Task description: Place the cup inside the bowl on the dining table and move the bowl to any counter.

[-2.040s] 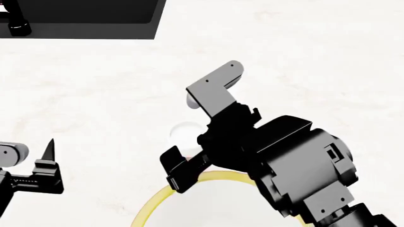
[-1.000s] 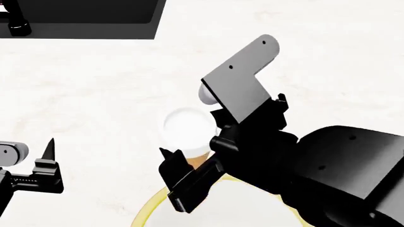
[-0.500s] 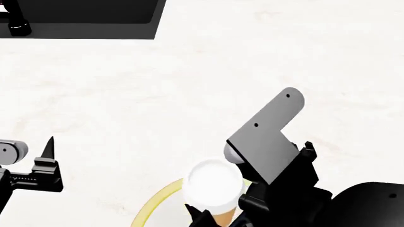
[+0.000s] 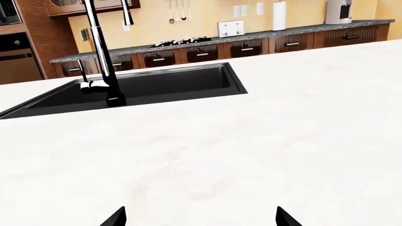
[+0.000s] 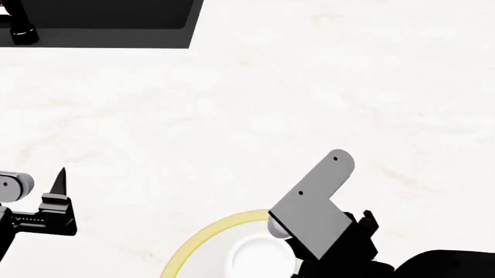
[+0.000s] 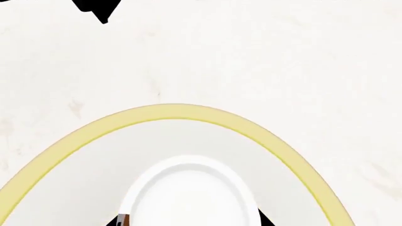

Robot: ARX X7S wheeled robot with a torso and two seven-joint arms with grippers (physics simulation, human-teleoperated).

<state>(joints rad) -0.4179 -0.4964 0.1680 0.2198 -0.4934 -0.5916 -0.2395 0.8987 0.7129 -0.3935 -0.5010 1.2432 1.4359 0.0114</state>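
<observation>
Surface: you are working over the dining table (image 5: 255, 104), its pale marbled top filling the head view, with a black sink (image 4: 138, 87) set into it and dark counters along the far kitchen wall.
Right gripper: your right gripper (image 6: 188, 221) has swung back toward you over the last two seconds and now hangs over the bowl; its jaws are closed on the cup, with dark finger tips just showing on either side of the lid in the right wrist view.
Cup: the cup (image 6: 188, 193) has travelled with it from the bare tabletop beyond the rim, and its white lid now sits inside the yellow ring.
Bowl: the bowl (image 5: 208, 234) lies at the near edge of the head view, partly cut off, and has not moved.
Left gripper: your left gripper (image 4: 199, 219) stays parked well to the side, its fingers spread with nothing between them.
Meaning: the carry looks finished; I judge you can lower and let go. Whether the cup base touches the bowl floor yet is hidden.
</observation>
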